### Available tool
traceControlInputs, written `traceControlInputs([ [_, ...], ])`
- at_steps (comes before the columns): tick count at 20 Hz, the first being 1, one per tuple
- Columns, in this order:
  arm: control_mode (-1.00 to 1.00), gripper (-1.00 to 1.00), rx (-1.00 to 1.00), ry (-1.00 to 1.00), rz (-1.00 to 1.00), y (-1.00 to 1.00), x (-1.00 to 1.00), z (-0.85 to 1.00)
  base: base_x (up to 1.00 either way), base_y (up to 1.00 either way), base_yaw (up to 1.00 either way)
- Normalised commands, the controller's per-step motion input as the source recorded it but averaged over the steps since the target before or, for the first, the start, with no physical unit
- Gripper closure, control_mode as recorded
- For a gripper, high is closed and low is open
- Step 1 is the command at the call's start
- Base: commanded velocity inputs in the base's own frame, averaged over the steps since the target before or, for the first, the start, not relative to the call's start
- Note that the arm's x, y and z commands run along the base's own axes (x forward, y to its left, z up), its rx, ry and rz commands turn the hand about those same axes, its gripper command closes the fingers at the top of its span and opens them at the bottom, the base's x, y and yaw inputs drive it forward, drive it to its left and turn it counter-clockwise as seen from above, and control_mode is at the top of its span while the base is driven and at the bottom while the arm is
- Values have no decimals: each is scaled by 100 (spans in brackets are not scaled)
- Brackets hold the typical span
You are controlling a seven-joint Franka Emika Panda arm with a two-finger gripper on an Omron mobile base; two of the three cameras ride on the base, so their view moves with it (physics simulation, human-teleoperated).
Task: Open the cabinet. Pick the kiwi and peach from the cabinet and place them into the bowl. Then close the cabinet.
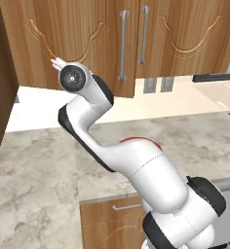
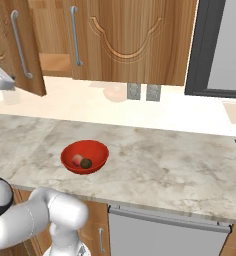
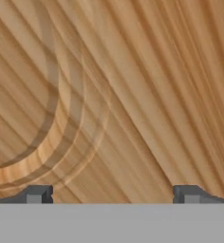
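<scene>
You see the large wooden double-door wall cabinet (image 1: 131, 39) with carved curvy panels and two long vertical silver bar handles (image 1: 123, 46) at twelve o'clock above the pale marble bench (image 2: 155, 155). In the right base view its left door (image 2: 20, 45) stands slightly swung out, leaving a gap onto the shelf inside. The glossy red round bowl (image 2: 72, 151) sits on the bench at about eight o'clock in that view, holding the small pinkish-red peach (image 2: 77, 159) and, touching it, a small dark greenish-brown kiwi (image 2: 86, 163). In the left base view the arm covers all but the bowl's red rim. The tool (image 3: 112, 194) has its fingertips (image 3: 38, 193) spread wide, empty, pressed close against a carved door panel. Its fingers are small but can be made out in the left base view.
</scene>
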Motion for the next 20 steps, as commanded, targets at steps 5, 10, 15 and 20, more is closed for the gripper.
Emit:
traceControlInputs([
  [5, -100, -100, -2, -8, -3, -11, 60, 0, 0, 0, 0],
  [10, -100, -100, -2, -9, -3, -20, 59, 0, 0, 0, 0],
  [15, -100, -100, -1, -2, -2, -24, 57, 0, 0, 0, 0],
  [20, -100, -100, 0, 0, -1, -24, 55, 0, 0, 0, 0],
])
